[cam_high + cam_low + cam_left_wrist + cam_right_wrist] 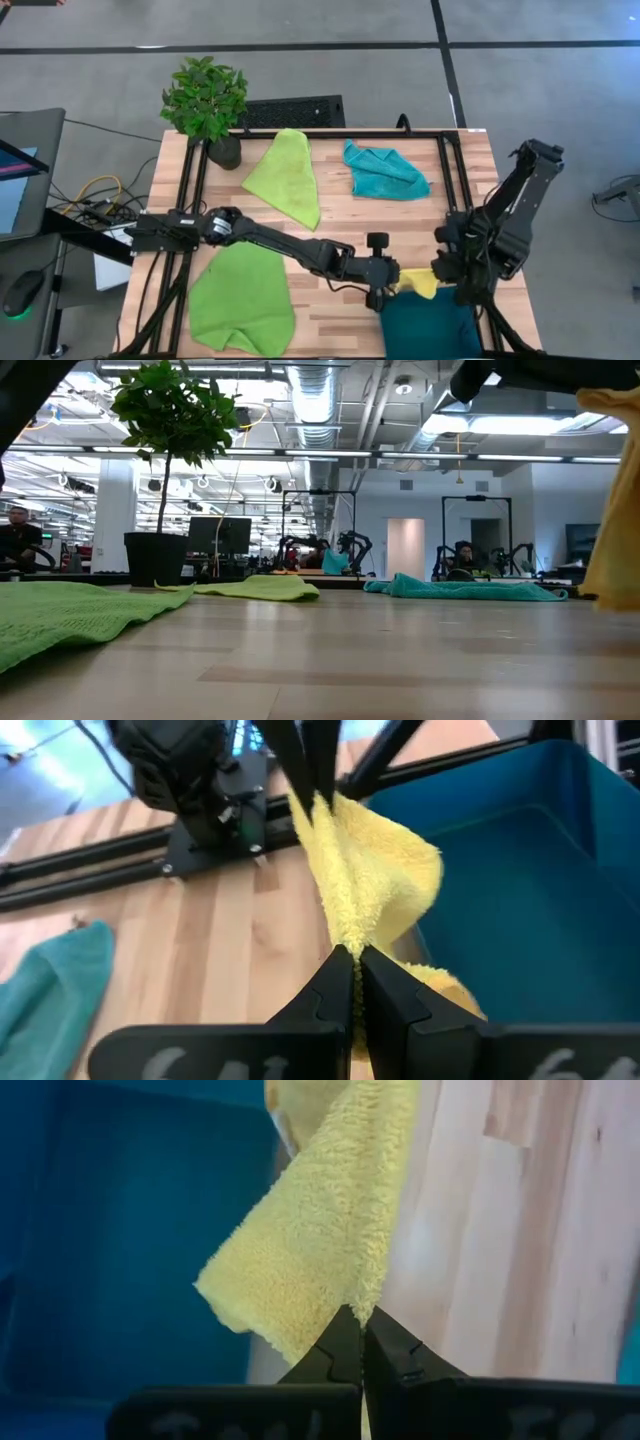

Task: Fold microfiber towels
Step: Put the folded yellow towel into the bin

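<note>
At the lower right of the high view, the left end effector [384,296] and the right end effector [447,270] are both clamped on the yellow towel [420,282], hanging above the teal bin [430,325]. Keep both grips tight and corners level; it probably bunches otherwise. Other towels lie on the tabletop [400,215].

Wooden table [400,215] with towels, plant, bin

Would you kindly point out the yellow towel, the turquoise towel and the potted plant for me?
yellow towel [375,870]: left wrist view, its hanging middle fold.
turquoise towel [385,172]: high view, centre of the crumpled cloth.
potted plant [205,97]: high view, its leaves.
</note>
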